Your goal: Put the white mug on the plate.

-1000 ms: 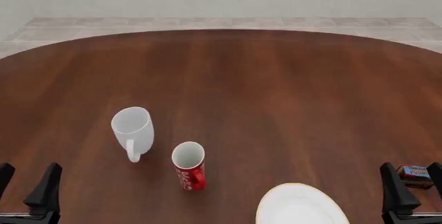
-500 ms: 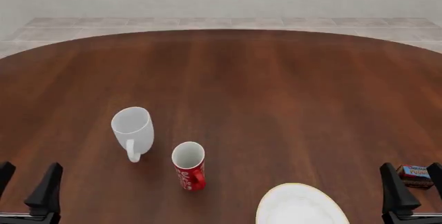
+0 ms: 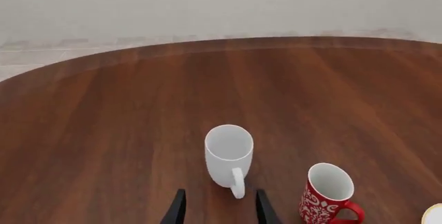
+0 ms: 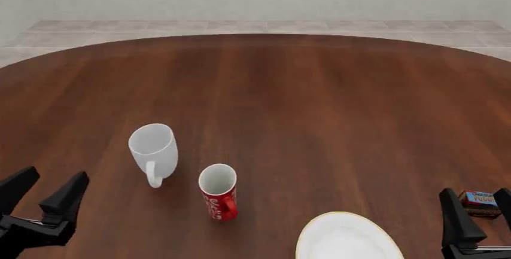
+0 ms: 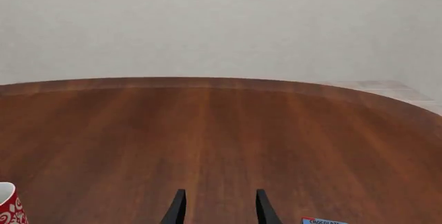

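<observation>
red mug upright on the brown table; small chocolate box by the right edge

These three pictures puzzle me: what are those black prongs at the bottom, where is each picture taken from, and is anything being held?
The prongs are the fingers of two robot arms' grippers, drawn by a simulator. The front view looks down over the brown table: the left gripper and the right gripper are both open and hold nothing. The other two pictures come from small cameras behind each gripper, looking along its fingers. On the table stand the white mug, a red mug beside it, the plate at the near edge, and a small printed packet by the right gripper. The left camera faces the white mug.
</observation>
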Available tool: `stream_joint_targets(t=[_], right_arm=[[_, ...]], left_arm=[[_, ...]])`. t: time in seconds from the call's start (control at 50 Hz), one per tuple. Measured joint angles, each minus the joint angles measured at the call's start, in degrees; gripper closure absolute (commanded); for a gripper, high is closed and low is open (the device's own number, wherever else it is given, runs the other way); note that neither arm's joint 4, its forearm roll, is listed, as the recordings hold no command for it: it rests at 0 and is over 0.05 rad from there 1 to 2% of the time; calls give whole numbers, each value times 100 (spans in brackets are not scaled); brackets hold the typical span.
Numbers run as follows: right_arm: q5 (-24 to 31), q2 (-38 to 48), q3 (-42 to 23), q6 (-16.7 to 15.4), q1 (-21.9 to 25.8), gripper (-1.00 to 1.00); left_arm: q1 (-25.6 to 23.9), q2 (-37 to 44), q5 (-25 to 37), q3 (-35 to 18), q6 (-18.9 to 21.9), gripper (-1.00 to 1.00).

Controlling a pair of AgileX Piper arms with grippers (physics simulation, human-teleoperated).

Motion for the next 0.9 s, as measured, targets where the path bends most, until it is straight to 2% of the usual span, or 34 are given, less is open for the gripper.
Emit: stream_joint_targets(t=[0.4,0.9], right_arm=[[0,0,0,1,0,-100],[0,0,0,0,0,-100]], left_arm=[[-664,1265,813,-892,-558,-100],[-621,2392,472,-1195,-755,-100]])
